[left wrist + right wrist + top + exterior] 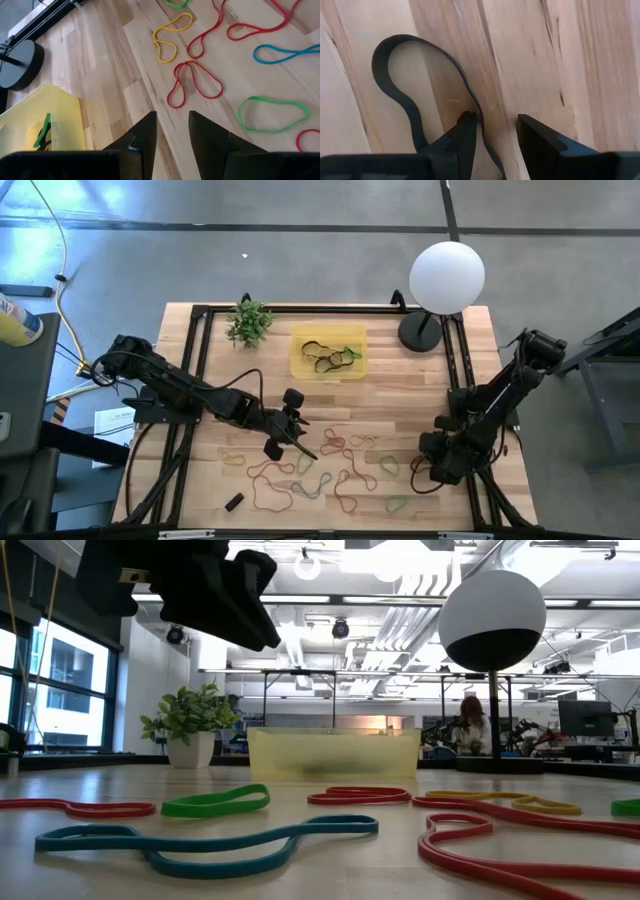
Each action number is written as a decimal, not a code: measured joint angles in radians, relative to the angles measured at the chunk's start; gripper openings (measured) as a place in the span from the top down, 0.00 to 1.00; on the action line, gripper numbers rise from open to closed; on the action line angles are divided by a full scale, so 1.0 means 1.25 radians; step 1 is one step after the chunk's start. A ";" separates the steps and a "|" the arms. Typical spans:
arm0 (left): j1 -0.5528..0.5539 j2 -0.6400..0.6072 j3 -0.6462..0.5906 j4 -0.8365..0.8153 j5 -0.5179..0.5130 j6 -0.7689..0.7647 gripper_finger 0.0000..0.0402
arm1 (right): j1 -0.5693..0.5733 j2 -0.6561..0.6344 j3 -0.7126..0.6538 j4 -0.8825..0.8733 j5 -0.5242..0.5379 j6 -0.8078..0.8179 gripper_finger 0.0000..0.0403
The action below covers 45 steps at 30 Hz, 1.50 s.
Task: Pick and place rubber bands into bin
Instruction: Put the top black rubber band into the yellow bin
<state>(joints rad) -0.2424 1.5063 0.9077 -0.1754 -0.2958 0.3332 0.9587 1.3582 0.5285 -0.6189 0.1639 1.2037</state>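
Observation:
Many rubber bands lie flat on the wooden table near its near edge: red (345,480), green (398,502), yellow (169,37), blue (200,840). The yellow bin (328,352) stands farther back and holds several bands. My left gripper (172,131) is open above bare wood between the bin (40,125) and a red band (192,82), and holds nothing. My right gripper (495,132) is open and low at the table's right side, its fingers on either side of one strand of a black band (395,65). That gripper (437,470) sits over the black band (425,478). My right gripper comes at the black band from above, its open fingers across one strand (481,117). The band lies flat on the table. One fingertip (466,120) is right beside that strand; I cannot tell whether it touches.
A green plant (248,322) stands left of the bin. A lamp with a white globe (447,275) stands to the bin's right on a dark base. A small black block (233,502) lies near the near edge. A black frame borders the table. A person (470,720) is far behind.

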 joint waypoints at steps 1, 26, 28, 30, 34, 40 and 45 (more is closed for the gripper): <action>0.000 0.000 0.000 0.000 -0.002 0.000 0.75 | -0.002 0.000 -0.001 0.001 -0.002 0.002 0.68; 0.000 0.000 0.000 -0.029 -0.002 -0.005 0.75 | -0.003 0.003 0.042 -0.045 0.146 -0.027 0.99; 0.000 0.000 0.000 -0.031 -0.002 -0.005 0.75 | -0.003 0.003 0.064 -0.083 0.167 -0.027 0.99; 0.000 0.000 0.000 -0.031 -0.002 -0.005 0.75 | -0.004 0.003 0.091 -0.125 0.189 -0.031 0.99; 0.000 0.000 0.000 -0.036 0.000 -0.005 0.75 | -0.009 0.003 0.157 -0.213 0.246 -0.043 0.99; 0.000 0.000 0.000 -0.054 0.000 -0.017 0.75 | -0.036 0.002 0.273 -0.313 0.363 -0.124 1.00; 0.000 0.000 0.000 -0.054 0.000 -0.019 0.75 | -0.077 0.002 0.374 -0.354 0.476 -0.238 1.00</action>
<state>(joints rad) -0.2428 1.5066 0.9073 -0.2424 -0.2958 0.3099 0.8626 1.3612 0.9964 -1.0610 0.7585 0.9063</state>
